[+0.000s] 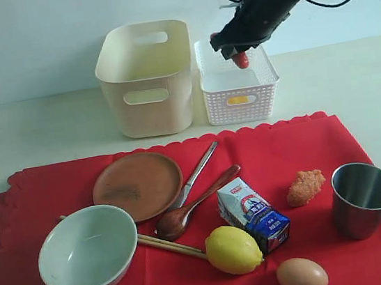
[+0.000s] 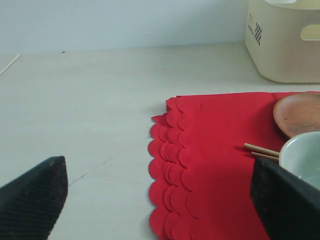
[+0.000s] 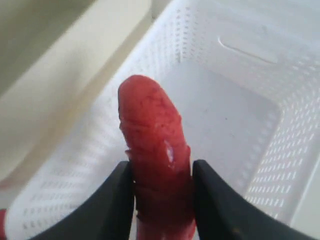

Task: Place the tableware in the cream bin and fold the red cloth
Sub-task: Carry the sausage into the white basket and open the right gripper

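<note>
Tableware has yet to reach the cream bin: the pale bowl, brown plate, steel cup, dark wooden spoon, slim metal utensil and chopsticks all lie on the red cloth, which is spread flat and unfolded, with the bin standing beyond its far edge and, as far as its inside shows, holding nothing. By my reading the work in hand is clearing food first: the right gripper hangs over the white perforated basket beside the bin, its jaws pinching a red sausage from both sides. The left gripper is held well above the table, facing toward the cloth's scalloped left edge with its jaws spread wide and nothing between them. A lemon, an egg, a milk carton and a fried crumbed piece also sit on the cloth, so both halves of the task look wholly undone. As for writing, the carton carries blue-and-white print with a small red mark, too small to read; the basket front bears no legible text, just a handle opening with something yellow-orange inside showing through; the bin's side shows a dark checkered sticker, possibly a code, not readable.
</note>
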`<control>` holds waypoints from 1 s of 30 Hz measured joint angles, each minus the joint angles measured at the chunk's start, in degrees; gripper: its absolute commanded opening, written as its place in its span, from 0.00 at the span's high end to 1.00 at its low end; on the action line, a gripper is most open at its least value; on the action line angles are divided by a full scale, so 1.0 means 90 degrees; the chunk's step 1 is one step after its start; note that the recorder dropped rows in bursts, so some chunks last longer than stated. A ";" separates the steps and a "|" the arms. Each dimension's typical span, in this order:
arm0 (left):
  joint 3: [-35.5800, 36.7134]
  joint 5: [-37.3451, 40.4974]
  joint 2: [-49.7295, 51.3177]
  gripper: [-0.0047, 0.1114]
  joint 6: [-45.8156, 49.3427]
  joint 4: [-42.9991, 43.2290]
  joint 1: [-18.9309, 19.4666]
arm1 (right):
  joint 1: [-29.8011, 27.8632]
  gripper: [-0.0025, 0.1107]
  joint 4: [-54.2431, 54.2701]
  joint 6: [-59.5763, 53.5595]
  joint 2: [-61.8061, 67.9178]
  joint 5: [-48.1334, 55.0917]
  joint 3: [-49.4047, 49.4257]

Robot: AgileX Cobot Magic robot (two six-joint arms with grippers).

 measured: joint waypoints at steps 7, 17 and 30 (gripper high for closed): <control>0.0000 0.0000 0.0000 0.15 0.0000 0.0000 0.0000 | -0.0013 0.98 -0.0575 0.0014 0.0353 -0.0040 -0.0015; 0.0000 0.0000 0.0000 0.15 0.0000 0.0000 0.0000 | -0.0013 0.98 -0.0773 0.0014 0.0383 -0.0258 -0.0030; 0.0000 0.0000 0.0000 0.15 0.0000 0.0000 0.0000 | -0.0013 0.83 -0.0846 0.0014 0.0649 -0.0288 -0.0030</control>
